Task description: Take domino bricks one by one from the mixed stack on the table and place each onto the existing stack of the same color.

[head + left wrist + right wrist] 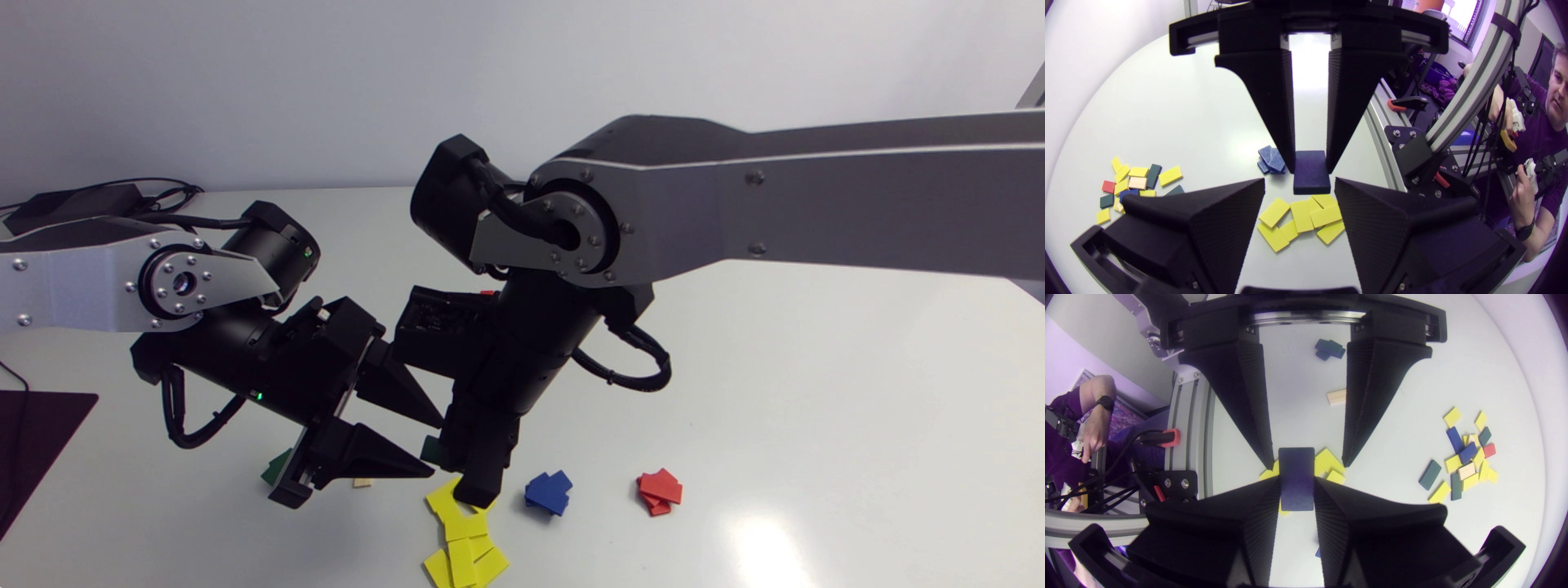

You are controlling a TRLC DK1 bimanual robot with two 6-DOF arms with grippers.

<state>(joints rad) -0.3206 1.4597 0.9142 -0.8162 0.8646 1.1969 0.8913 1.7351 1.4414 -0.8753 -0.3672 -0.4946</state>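
Now the right claw (1297, 479) pinches a dark green brick (1296, 465); the left claw (1299, 180) gapes wide.

silver-grey screwed links (816, 196), black joints (445, 200), looped cables (188, 443), ribbed left pincer (1299, 181)

Worktop (816, 367): white, glossy. Dark mat (37, 441): flat, left edge of frame. Black box (69, 204) with cables (167, 190): upper left, at the far edge.

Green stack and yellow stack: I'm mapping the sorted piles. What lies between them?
A lone beige brick lies between the green stack and the yellow stack, clearest in the right wrist view.
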